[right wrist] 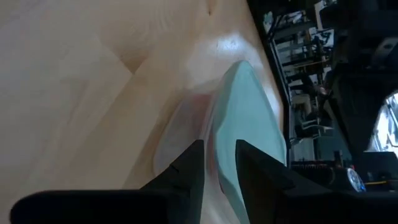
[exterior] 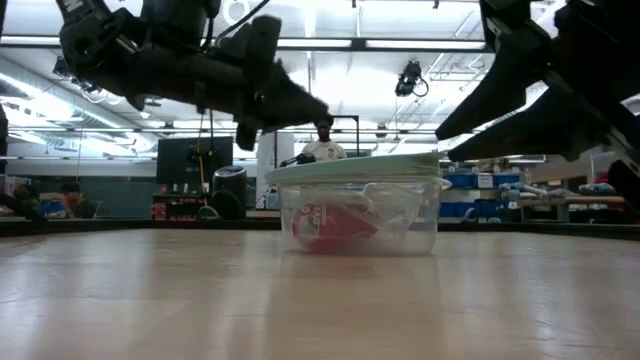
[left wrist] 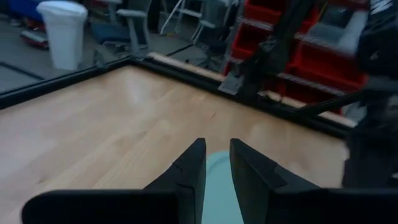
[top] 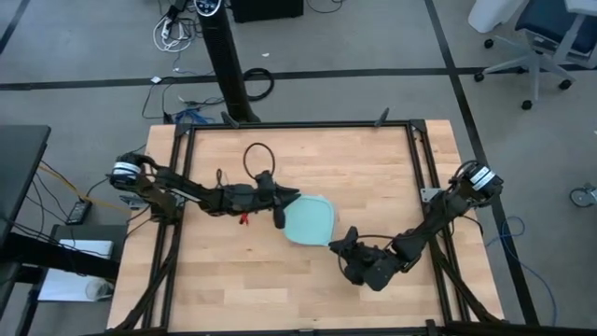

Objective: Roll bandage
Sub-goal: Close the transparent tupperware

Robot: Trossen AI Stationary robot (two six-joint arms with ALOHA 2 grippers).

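Note:
A clear square container (exterior: 400, 215) with a light-blue lid (top: 310, 221) stands mid-table. Through its wall the red bandage (exterior: 335, 228) shows, lying on the container's floor with crinkled clear plastic. My left gripper (top: 284, 207) hovers open just above the lid's left edge, and the lid (left wrist: 217, 177) shows below the gap between its fingers. My right gripper (top: 338, 243) is at the lid's near right corner. It is open, with the lid's rim (right wrist: 245, 118) running into the gap between its fingers. My right gripper has a finger on either side of the lid's rim (right wrist: 224, 155) at the near right corner, coming level and slanting from the table's near right. I cannot tell whether the fingers touch the rim. The lid lies flat on the container.
A small red bit (top: 244, 219) is attached to my left arm. A black cable loop (top: 256, 154) sticks out from my left arm toward the far side. A black frame rail (top: 298, 127) borders the wooden top. Bare wood lies near the front edge (top: 280, 299).

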